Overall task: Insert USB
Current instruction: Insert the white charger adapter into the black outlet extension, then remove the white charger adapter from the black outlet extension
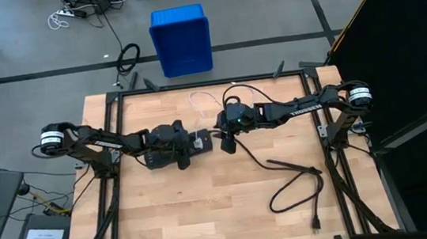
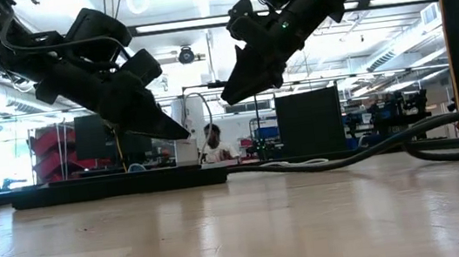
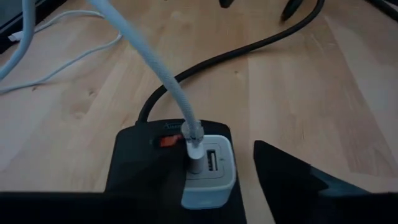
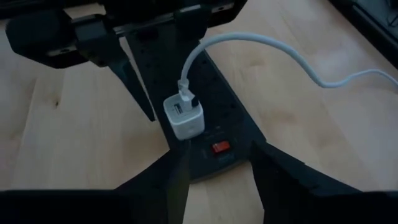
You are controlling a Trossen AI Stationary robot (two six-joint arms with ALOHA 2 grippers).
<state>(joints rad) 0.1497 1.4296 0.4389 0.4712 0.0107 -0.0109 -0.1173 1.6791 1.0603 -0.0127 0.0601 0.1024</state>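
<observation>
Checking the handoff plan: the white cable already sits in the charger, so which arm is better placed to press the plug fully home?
Probably the left: its pincer stands open, straddling the charger, USB plug between. The right pincer sits beside it.

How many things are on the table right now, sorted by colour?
White: 2, the USB cable and the charger.
Black: 2, the power strip and its thick cord.
Total: 4.
</observation>
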